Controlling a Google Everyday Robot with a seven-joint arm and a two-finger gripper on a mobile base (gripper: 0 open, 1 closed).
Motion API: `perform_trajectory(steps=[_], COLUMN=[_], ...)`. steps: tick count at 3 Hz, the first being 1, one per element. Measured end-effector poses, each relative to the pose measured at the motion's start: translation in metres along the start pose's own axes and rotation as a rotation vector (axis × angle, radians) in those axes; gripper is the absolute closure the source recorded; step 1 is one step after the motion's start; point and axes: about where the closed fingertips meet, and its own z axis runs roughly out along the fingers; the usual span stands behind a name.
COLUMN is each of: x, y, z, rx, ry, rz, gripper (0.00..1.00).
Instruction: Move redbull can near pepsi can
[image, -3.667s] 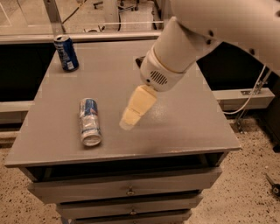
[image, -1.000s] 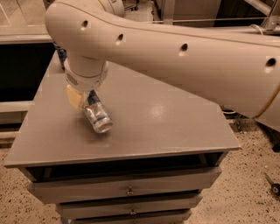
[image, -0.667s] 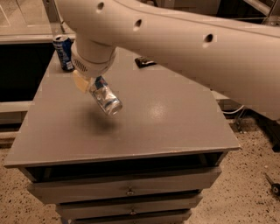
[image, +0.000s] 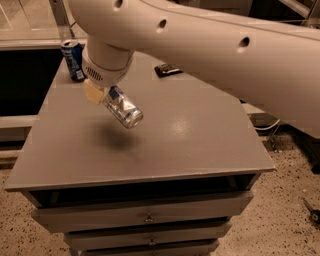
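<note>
The redbull can, slim and silver with blue panels, is held tilted in the air above the grey table, its end pointing down to the right. My gripper is shut on the can's upper end, under the white arm. The pepsi can, dark blue with a silver rim, stands upright at the table's far left corner, just left of and behind the gripper. The held can's shadow lies on the table below it.
A small dark flat object lies at the back of the table. The white arm spans the upper right of the view. Drawers sit under the tabletop. Speckled floor surrounds the table.
The gripper went from open and away from the lying can to shut on it. It has lifted the can off the table and carried it up and back toward the pepsi can.
</note>
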Motion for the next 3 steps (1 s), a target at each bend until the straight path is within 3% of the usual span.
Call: perform_trajectory(steps=[1,3], x=[-0.008,-0.094], y=[-0.006,-0.064], z=[0.005,0.043], rx=[0.005,0.023], ry=[-0.051,-0.353], rz=[-0.016,-0.144], gripper=[1.00,1.00])
